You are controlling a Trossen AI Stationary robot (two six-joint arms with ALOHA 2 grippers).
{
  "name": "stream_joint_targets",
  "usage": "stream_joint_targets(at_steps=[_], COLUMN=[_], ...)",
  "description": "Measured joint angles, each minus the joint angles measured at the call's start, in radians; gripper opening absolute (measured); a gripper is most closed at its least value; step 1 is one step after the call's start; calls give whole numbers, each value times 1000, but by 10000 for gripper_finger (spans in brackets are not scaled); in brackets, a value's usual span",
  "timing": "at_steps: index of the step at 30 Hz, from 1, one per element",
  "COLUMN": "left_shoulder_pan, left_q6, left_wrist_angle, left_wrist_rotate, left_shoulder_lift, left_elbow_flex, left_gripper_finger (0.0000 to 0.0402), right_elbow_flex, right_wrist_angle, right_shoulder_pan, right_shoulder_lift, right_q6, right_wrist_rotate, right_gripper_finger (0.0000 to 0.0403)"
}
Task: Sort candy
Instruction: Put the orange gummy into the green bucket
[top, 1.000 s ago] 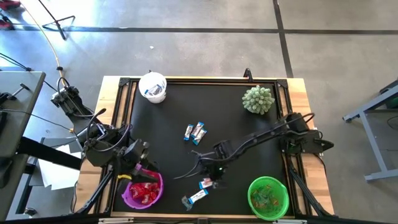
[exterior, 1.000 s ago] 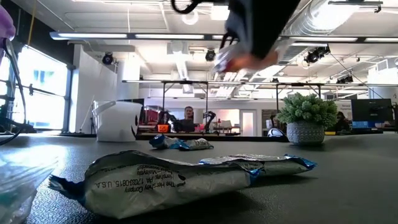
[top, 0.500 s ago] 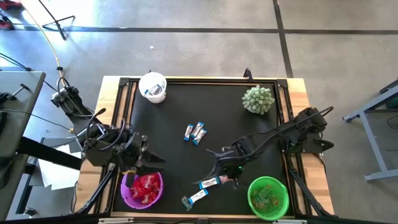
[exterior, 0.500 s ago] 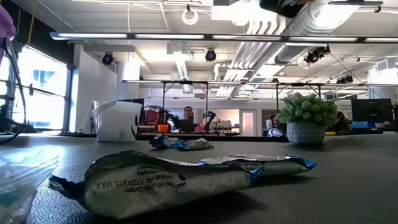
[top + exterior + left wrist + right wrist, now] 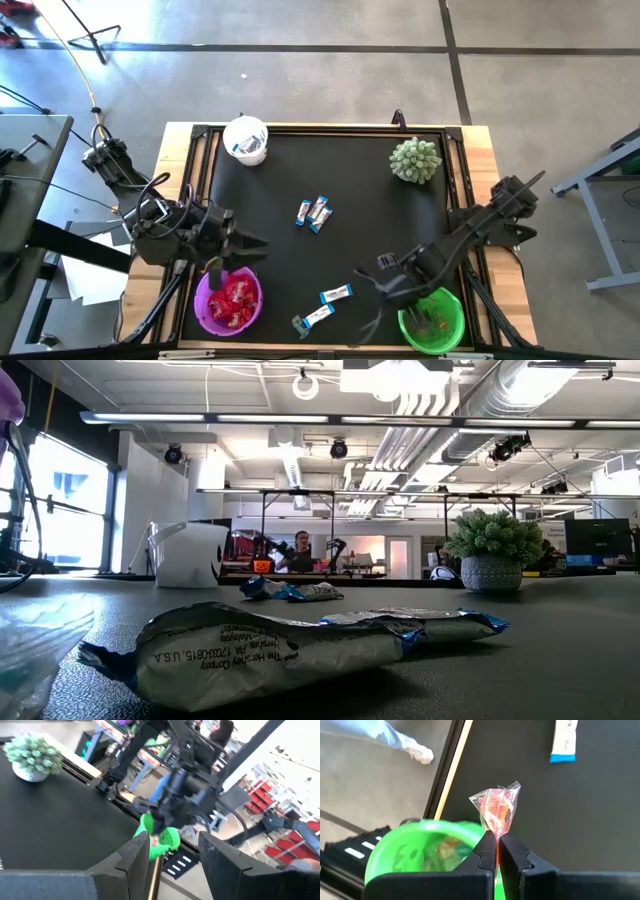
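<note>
Right gripper [image 5: 497, 840] pinches a clear-wrapped pink candy [image 5: 496, 808] just beside the green bowl [image 5: 432, 318] rim. Left gripper [image 5: 250, 250], fingers spread, holds nothing, sits above the purple bowl [image 5: 229, 305].

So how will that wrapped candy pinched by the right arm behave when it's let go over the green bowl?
The wrapped candy, pinched by its wrapper in the right gripper, looks light and crinkly. It will probably drop limply into the green bowl, hardly rolling.

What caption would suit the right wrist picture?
Right claw shut on a clear-wrapped candy, beside the green bowl.
</note>
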Motion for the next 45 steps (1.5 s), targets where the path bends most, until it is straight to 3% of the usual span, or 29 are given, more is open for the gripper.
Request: stream_joint_targets(at_steps=[13,21,31,40,45], left_shoulder_pan=[0,0,0,0,0], left_q6=[-1,-2,-28,-32,-39], left_wrist_angle=[5,5,5,5,5], left_wrist_rotate=[-123,-161,-186,-187,-187], left_shoulder_lift=[0,0,0,0,0], left_elbow_flex=[0,0,0,0,0], left_gripper_finger=[158,158,158,158,158], right_elbow_flex=[0,0,0,-3,-160], right_wrist_angle=[-71,-113,-119,-65,144], right_shoulder_pan=[123,157,202,230,239], right_shoulder_lift=[-76,-77,-97,-97,-163], right_q6=[75,75,94,94,100], right_wrist_rotate=[180,197,305,368,361], right_gripper_finger=[0,0,0,0,0])
